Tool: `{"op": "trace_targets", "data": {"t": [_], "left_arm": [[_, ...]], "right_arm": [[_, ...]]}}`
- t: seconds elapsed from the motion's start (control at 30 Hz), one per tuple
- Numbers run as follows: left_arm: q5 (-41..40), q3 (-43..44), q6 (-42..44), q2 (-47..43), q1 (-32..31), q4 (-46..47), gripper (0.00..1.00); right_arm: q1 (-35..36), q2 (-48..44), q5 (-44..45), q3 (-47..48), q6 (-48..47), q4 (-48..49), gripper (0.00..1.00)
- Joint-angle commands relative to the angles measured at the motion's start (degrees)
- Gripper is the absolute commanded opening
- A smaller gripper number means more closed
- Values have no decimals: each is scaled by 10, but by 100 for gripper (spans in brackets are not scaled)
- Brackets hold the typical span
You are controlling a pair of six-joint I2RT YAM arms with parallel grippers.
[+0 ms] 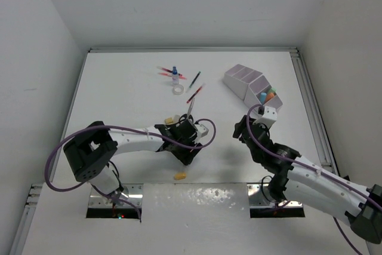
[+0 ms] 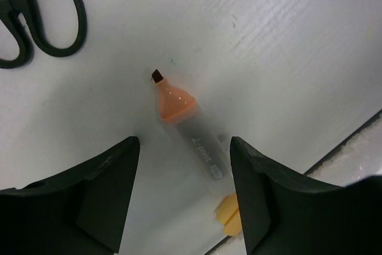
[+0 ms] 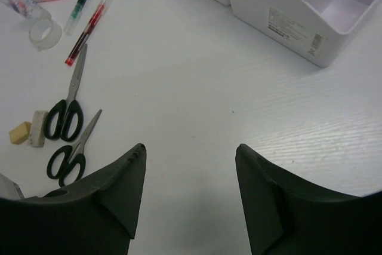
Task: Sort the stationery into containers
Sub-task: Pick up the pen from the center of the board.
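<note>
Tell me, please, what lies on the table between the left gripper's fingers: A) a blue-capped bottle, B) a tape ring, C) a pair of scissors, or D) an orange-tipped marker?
D: the left wrist view shows the orange-tipped marker lying within the open left gripper.

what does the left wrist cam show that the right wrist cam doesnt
Only the left wrist view: an uncapped orange highlighter lying between the open fingers of the left gripper, with a small orange piece by its rear end. Only the right wrist view: the white organiser, tape ring, pens and erasers. Both: black-handled scissors and the white table.
</note>
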Motion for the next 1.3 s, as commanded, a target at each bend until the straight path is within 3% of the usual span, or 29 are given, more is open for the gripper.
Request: {"op": "trace_targets", "data": {"t": [0.0, 0.23, 0.37, 0.53, 0.8, 0.87, 0.9, 0.97, 1.07, 1.13, 1.27], "left_arm": [[-40, 6, -21, 23, -15, 3, 59], [-42, 7, -48, 44, -23, -25, 31], [-42, 22, -53, 37, -30, -47, 30], [-57, 33, -53, 39, -31, -112, 37], [-67, 44, -53, 70, -30, -93, 34], [-67, 51, -46, 73, -27, -85, 26], [-69, 52, -39, 76, -31, -76, 13], [-68, 56, -35, 78, -31, -73, 0], [-69, 66, -31, 72, -31, -86, 0], [-75, 79, -24, 56, -31, -102, 0], [-119, 112, -11, -14, -7, -137, 0]], "right_arm": [[22, -26, 70, -7, 36, -42, 60], [30, -57, 97, -4, 42, -79, 60], [29, -63, 112, -1, 29, -81, 60], [30, -66, 118, 4, 25, -85, 60], [29, -72, 125, 9, 18, -88, 60], [30, -70, 123, 9, 15, -91, 60], [30, -70, 123, 9, 14, -94, 59], [29, -68, 116, 9, 14, -96, 57], [30, -48, 93, 16, 19, -103, 56], [31, -36, 84, 23, 41, -115, 55], [50, 7, 72, 59, 227, -193, 50]]}}
